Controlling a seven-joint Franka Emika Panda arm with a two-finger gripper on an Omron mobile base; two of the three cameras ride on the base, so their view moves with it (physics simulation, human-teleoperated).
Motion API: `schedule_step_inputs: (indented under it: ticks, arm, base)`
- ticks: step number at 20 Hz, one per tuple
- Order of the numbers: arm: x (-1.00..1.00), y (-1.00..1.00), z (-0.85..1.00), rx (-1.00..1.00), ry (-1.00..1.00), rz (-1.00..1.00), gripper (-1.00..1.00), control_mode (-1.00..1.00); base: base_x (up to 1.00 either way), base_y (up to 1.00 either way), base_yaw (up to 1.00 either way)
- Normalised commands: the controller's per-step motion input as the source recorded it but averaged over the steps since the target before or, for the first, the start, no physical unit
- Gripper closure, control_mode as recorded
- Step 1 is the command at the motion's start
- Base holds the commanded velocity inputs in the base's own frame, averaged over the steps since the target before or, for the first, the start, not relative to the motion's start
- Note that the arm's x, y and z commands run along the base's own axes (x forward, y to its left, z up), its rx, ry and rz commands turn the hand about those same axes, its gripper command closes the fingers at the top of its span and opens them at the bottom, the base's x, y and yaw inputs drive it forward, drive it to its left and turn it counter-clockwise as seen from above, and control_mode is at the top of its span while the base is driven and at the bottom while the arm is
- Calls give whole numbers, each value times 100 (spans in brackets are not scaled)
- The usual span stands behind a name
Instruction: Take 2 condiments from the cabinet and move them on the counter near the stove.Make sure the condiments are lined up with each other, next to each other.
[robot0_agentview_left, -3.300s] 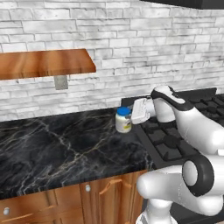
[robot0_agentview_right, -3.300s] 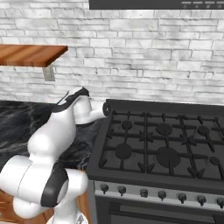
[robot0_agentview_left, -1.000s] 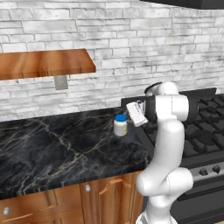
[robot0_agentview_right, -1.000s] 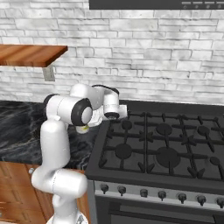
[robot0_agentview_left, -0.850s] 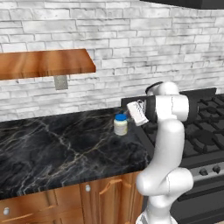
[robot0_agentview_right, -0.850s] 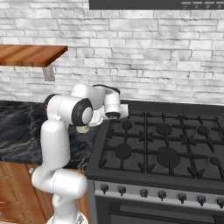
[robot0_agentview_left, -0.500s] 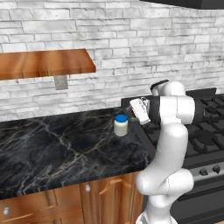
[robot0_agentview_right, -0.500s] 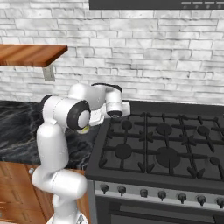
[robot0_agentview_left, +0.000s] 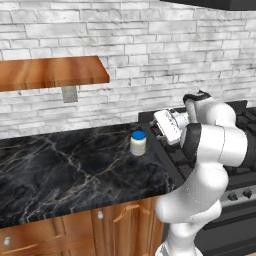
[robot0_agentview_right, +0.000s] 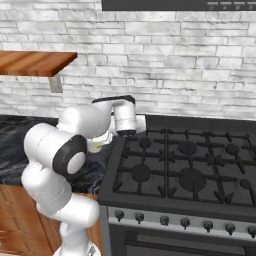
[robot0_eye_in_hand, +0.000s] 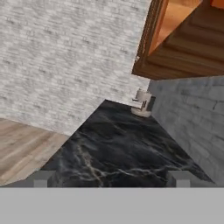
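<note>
Black marble with pale and golden veins forms the bench (robot0_agentview_left: 75, 170), which sits on brown wooden cabinet fronts (robot0_agentview_left: 80, 230) with small knobs. At its right edge the bench meets the stove (robot0_agentview_right: 185, 170), a black range with raised burner grates and a row of knobs along its front.

White arm segments with dark joints rise in the foreground of both base views. The tool (robot0_agentview_left: 159, 131) is carried on a white hand held above the seam between bench and stove, pointing sideways along the bench toward the left of the left base view. In the hand view the two light grey fingertips (robot0_eye_in_hand: 42, 178) stand far apart at the bottom of the picture, with bare marble between them: the tool is wide open and grips nothing.

One condiment, the squat cream-white jar (robot0_agentview_left: 138, 143) with a blue lid, stands upright on the bench just beside the left edge of the stove, near the back wall. It is just beside the tool but clear of it. In the right base view the jar (robot0_agentview_right: 98, 141) is mostly hidden behind the arm.

Farther along the bench, the hand view shows a small pale appliance (robot0_eye_in_hand: 142, 103) against the wall. Above it hangs the reddish-brown wooden cabinet (robot0_agentview_left: 50, 72). A white brick wall (robot0_agentview_left: 150, 55) closes the scene.
</note>
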Motion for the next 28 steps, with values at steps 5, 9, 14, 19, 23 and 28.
schedule_step_inputs:
  ticks: [5,9,14,19,23,28]
  arm:
    - [-85,52,45,-3,6,-5,-100,-100]
    - [-63,50,49,-4,21,-14,-100,-100]
    - [-48,45,31,-10,27,-26,-100,-100]
    - [-49,32,2,-21,24,-32,-100,-100]
    - [-53,12,1,-20,21,-34,-100,-100]
    - [-58,0,0,-8,22,-38,-100,-100]
  base:
    - [0,0,0]
    - [0,0,0]
    - [0,0,0]
    - [0,0,0]
    - [0,0,0]
    - [0,0,0]
